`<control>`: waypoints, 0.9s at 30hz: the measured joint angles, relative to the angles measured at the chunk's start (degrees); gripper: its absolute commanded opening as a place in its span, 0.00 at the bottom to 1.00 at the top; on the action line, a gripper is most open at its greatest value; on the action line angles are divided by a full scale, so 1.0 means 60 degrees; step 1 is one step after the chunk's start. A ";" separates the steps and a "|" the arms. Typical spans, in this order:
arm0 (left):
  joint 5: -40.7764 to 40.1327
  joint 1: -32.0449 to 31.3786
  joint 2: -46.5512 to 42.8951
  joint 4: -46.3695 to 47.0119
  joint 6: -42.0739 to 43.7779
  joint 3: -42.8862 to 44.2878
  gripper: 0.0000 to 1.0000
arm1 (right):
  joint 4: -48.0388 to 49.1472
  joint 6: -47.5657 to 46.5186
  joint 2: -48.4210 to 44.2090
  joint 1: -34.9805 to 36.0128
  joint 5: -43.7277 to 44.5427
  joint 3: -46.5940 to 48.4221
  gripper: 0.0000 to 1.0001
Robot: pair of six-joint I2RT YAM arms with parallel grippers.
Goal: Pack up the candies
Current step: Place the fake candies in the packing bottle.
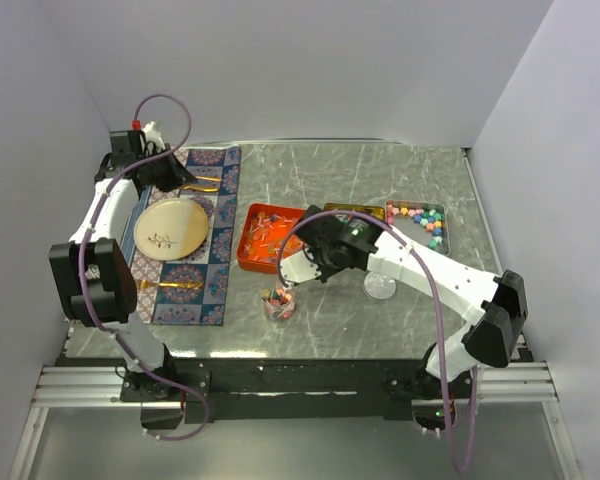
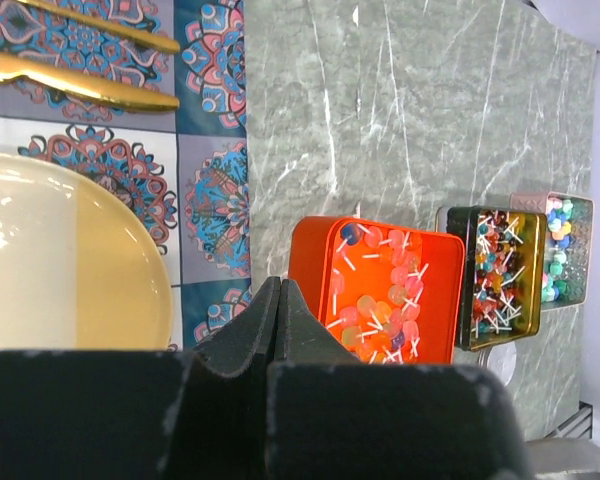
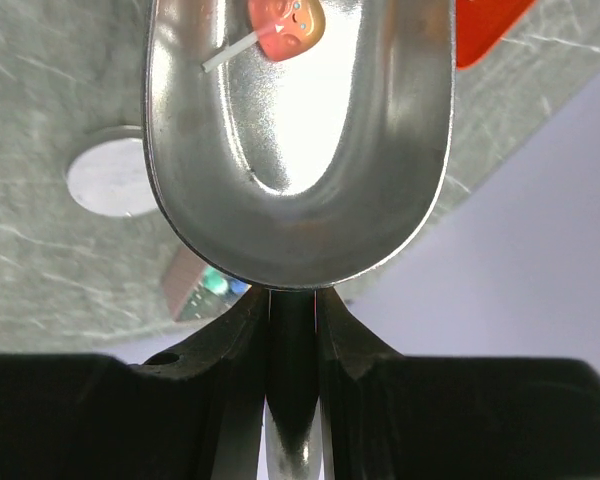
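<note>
Nearest the bases: small jar (image 1: pixel 278 302) on the counter (image 1: pixel 310 170), already holding some candies. A round lid (image 1: pixel 380 287) lies well apart to its right.

Just behind the jar, the right jaws are clamped on the handle of a metal scoop (image 3: pixel 300 150). The bowl faces up with one orange-pink lollipop (image 3: pixel 285 25) near its front end, stick pointing sideways. From the top view I can't tell if the scoop's lip is over the jar mouth.

My read of the step: carry this scoop load to the jar and tip it in.
- keep the bowl level in transit, since a lone lollipop will slide on bare metal
- centre the lip over the mouth before any roll
- tip slowly; the stick could catch on the jar rim and flick out
- don't nudge the jar, it looks light

Behind that is the main stock of candies:
- orange tray (image 2: pixel 312 270): lollipops (image 2: pixel 385 290)
- olive tray (image 2: pixel 452 290), beside it: mixed ones
- end tray (image 2: pixel 570 285): star-shaped candies (image 1: pixel 420 212)

Far left: plate (image 1: pixel 170 230) on a patterned placemat (image 1: pixel 215 270), with gold cutlery (image 2: pixel 80 85) at its far end. The left jaws are together and empty, hanging over that end, clear of the work.
</note>
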 measured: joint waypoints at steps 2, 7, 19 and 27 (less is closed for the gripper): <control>0.0011 0.0004 -0.0044 0.0091 -0.0098 -0.0171 0.01 | 0.0000 0.0015 0.0011 0.0273 0.0444 0.0000 0.00; 0.0076 0.0011 -0.0240 0.0335 -0.0302 -0.0459 0.01 | -0.0029 0.0011 0.0018 0.0882 0.1486 0.0007 0.00; 0.0171 0.0015 -0.0780 0.0790 -0.0612 -0.0725 0.01 | -0.0594 -0.0025 0.0415 0.2033 0.3315 0.0361 0.00; 0.0324 -0.0018 -0.0849 0.0933 -0.0809 -0.0725 0.01 | -0.1450 0.0142 0.0521 0.1494 0.3665 0.1497 0.00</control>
